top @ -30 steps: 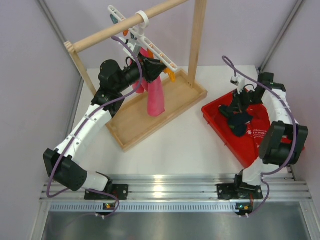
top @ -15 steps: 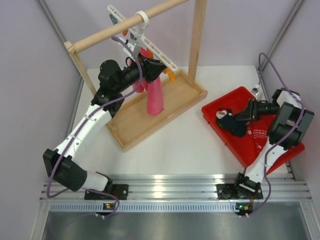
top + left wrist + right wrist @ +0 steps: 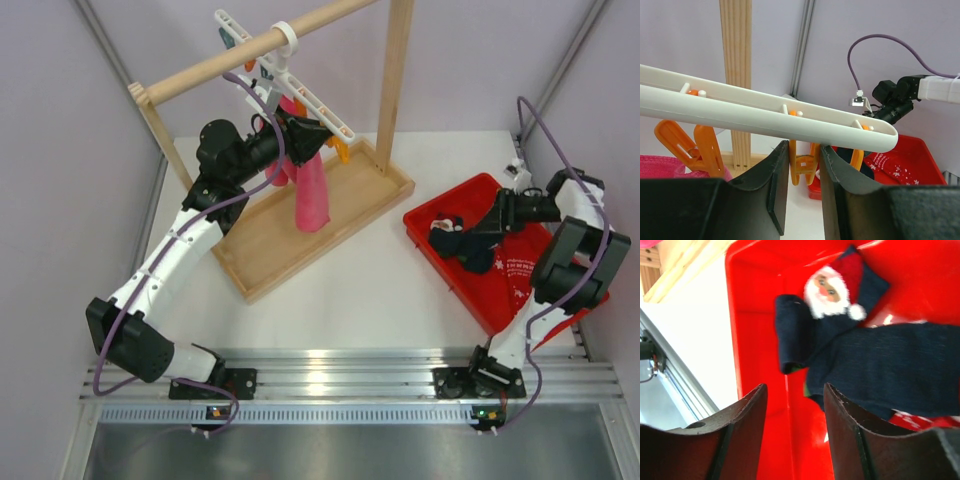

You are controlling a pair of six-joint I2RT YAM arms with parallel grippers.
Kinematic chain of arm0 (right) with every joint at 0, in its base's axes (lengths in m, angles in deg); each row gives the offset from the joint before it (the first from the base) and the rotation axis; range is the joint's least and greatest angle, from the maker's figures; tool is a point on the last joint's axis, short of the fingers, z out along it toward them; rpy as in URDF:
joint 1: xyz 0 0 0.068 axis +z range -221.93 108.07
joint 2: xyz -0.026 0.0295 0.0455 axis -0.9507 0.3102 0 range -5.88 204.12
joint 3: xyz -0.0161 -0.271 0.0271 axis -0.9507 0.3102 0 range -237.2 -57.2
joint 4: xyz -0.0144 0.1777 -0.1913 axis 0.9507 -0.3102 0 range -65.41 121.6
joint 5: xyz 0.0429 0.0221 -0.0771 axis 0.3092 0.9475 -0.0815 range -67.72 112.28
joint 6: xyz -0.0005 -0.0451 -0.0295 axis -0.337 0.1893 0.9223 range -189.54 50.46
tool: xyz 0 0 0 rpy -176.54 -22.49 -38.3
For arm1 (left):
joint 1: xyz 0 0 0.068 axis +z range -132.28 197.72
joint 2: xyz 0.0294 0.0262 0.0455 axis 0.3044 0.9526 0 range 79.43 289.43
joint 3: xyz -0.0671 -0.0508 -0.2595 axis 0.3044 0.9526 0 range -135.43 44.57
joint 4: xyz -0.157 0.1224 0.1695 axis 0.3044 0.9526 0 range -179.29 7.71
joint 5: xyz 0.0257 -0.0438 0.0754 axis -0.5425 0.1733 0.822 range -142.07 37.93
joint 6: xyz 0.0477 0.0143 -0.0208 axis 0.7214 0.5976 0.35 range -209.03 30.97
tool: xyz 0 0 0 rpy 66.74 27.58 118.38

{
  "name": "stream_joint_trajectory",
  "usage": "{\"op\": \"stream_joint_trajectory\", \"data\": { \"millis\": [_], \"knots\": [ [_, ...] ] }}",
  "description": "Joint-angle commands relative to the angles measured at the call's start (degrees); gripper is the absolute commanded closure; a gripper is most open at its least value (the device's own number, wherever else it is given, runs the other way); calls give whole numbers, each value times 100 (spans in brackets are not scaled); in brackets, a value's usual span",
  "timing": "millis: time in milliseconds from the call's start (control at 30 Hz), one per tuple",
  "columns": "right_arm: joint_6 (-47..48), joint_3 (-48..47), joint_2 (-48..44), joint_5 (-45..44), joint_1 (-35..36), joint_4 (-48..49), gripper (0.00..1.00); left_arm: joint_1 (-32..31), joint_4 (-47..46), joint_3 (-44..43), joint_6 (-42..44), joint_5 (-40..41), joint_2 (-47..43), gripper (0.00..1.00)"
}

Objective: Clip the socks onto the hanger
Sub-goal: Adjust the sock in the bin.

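Socks (image 3: 860, 360) lie in the tray (image 3: 760, 300) just ahead of right pincer (image 3: 795, 390).

White table, two things standing on it.
From my remote seat I see the white table (image 3: 390, 280) carrying the wooden base tray (image 3: 270, 250) of the rail frame, set at an angle left of centre. A red tray (image 3: 480, 300) sits to the right, well apart from it. The aluminium mounting rail (image 3: 350, 375) runs along the near edge.
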Motion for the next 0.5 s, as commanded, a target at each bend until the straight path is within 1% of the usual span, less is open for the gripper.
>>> {"op": "stream_joint_trajectory", "data": {
  "millis": [0,33,100,233,300,367,467],
  "knots": [
    [-223,407,-594,-124,292,510,52,3,144,57,-14,-102,-123,100],
    [-503,487,-646,-159,336,746,52,-6,144,48,-14,-102,-115,100],
    [-707,680,-673,-221,441,897,52,-6,153,40,-14,-93,-97,100],
    [-1242,918,-734,-362,678,1266,46,-6,153,48,-14,-84,-106,100],
    [-1427,1049,-770,-624,837,1503,44,-6,153,57,-23,-76,-97,100],
    [-1612,1173,-822,-800,951,1845,43,3,153,57,-40,-75,-88,100],
    [-1762,1174,-726,-863,1057,1979,44,-6,144,48,-32,-58,-97,100]
  ]
}}
